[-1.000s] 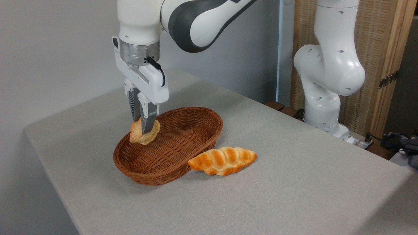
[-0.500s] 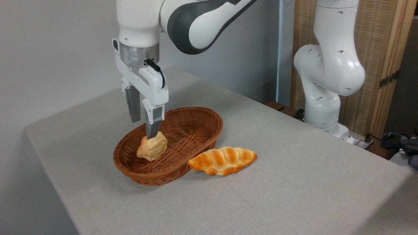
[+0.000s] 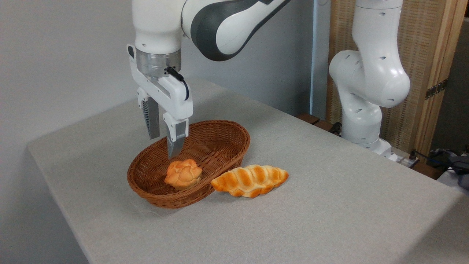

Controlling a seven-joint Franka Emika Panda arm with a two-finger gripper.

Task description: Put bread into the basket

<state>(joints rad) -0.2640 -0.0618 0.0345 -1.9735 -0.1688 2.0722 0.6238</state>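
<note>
Grey table (image 3: pixel 329 205): bread (image 3: pixel 183 173) sits inside basket (image 3: pixel 227 154), ridged top up, just below and right of gripper (image 3: pixel 163 142); jaws wide, empty, clear to lift.

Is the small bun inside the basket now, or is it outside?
Inside. The bun lies on the floor of the basket, ridged top up, and the open gripper hangs above it without touching.

The small golden-tan ridged bun (image 3: pixel 183 173) sits inside the oval reddish-brown wicker basket (image 3: pixel 216 137). The long orange-brown braided loaf (image 3: pixel 250 180) lies on the desk (image 3: pixel 329 190), touching the basket's right side.
</note>
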